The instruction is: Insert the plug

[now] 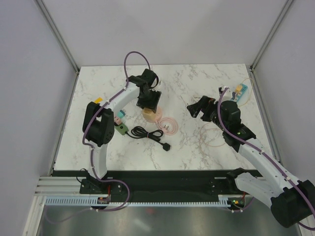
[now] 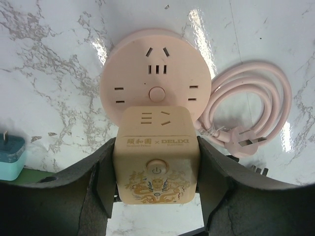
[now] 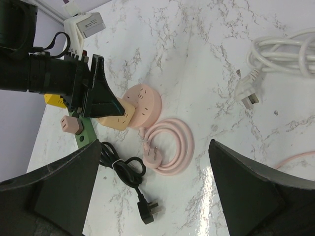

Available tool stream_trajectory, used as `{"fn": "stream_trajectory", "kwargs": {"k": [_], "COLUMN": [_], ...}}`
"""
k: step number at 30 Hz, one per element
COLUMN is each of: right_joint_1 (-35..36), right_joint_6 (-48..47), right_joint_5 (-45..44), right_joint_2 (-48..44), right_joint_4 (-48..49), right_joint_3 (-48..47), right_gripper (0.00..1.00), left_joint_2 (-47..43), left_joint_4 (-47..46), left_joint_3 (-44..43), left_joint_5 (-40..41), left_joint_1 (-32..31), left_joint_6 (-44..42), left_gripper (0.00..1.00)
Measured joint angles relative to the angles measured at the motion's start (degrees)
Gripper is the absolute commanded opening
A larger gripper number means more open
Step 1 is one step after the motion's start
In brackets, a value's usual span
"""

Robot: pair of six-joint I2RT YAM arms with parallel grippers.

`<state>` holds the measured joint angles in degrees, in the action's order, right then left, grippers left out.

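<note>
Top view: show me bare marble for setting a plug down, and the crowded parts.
Bare: the far strip of marble beyond the left hand, and the near patch between the black plug and the right arm. Crowded: around that hand, its cube socket and pink cord.

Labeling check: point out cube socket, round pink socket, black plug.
cube socket (image 2: 156, 172): left wrist view, button face.
round pink socket (image 2: 156, 73): left wrist view, top face.
black plug (image 3: 149, 212): right wrist view, body.

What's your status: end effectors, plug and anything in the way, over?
Left end effector shut on cream cube adapter, at round pink hub. Right end effector open, empty. Pink cable coil beside hub, not blocking.
</note>
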<state>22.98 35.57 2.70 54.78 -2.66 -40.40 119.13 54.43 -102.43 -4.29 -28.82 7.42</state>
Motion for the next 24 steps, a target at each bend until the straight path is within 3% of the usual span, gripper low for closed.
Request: {"fn": "stream_trajectory", "kwargs": {"k": [9, 16, 24], "right_joint_1": [0.0, 0.0, 0.0], "right_joint_6": [0.1, -0.3, 0.0], "right_joint_5": [0.0, -0.1, 0.0], "right_joint_2": [0.5, 1.9, 2.6], "right_joint_4": [0.3, 0.4, 0.5], "right_joint_3": [1.2, 1.2, 1.2], "right_gripper": [0.98, 0.98, 0.98], "left_joint_2": [-7.1, -7.1, -11.2], "left_joint_4": [-13.2, -18.0, -26.1], "left_joint_3": [12.4, 16.0, 23.7], "left_joint_5": [4.6, 10.2, 11.1], "left_joint_1": [-1.6, -4.9, -5.1], "left_joint_6": [3.5, 5.7, 6.9], "left_gripper": [0.02, 0.02, 0.02]}}
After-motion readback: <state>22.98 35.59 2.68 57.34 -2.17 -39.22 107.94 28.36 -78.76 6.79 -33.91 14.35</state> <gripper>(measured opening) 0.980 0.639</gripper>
